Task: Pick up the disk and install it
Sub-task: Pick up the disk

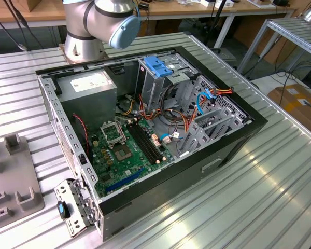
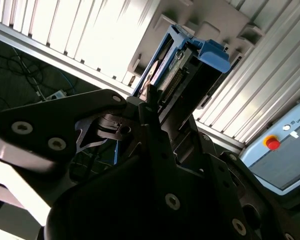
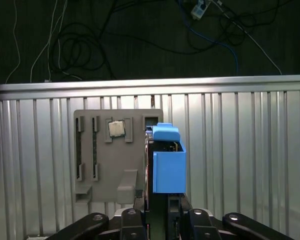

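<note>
In the first wrist view the pincer (image 3: 160, 207) is pinching the disk (image 3: 167, 170), its 2 dark metal fingers pressed against the flat sides. The disk is seen edge-on: a thin slab with a glossy blue plastic rail along the edge and a blocky blue tab at the far end. It hangs in front of one edge of a matte grey moulded tray (image 3: 105, 170) with narrow slots and square pockets; whether it touches the tray cannot be told. 1 pocket holds a small square silvery chip (image 3: 116, 128). The tray lies on the counter (image 3: 240, 150), made of ribbed, shiny aluminium slats.

In the second wrist view the disk's bare metal face and a row of connector pins show between the blue rails.

In the exterior view the arm (image 1: 98, 21), smooth grey with a pale blue cap, rises behind an open black computer case (image 1: 238, 140). Inside lie a green motherboard (image 1: 124, 150), a grey power-supply box (image 1: 88, 85) and a light-blue plastic latch piece (image 1: 158, 65) on the drive cage.
</note>
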`<move>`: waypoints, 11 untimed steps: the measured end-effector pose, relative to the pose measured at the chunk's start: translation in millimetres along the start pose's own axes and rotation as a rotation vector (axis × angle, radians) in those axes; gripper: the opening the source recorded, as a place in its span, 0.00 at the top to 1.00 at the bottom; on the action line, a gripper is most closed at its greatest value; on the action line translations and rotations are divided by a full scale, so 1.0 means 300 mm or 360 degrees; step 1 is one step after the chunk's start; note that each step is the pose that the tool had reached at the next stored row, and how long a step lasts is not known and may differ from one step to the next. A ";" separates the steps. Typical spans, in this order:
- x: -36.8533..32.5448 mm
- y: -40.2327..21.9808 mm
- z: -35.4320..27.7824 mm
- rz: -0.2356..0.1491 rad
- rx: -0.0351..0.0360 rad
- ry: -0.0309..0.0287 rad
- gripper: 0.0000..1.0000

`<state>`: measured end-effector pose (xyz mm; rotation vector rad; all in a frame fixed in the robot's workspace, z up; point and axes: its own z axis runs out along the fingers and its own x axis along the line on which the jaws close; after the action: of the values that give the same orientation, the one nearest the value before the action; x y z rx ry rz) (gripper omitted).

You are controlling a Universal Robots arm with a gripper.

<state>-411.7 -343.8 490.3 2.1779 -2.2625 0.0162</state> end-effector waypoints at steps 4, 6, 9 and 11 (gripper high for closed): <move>0.000 -0.014 -0.001 0.0000 0.0000 0.00000 0.65; -0.001 -0.021 -0.001 0.0000 0.0000 -0.00001 0.65; -0.001 -0.035 -0.002 0.0000 0.0000 0.00001 0.65; -0.002 -0.047 -0.001 0.0000 0.0000 0.00000 0.65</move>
<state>-397.5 -343.8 490.8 2.1779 -2.2625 0.0161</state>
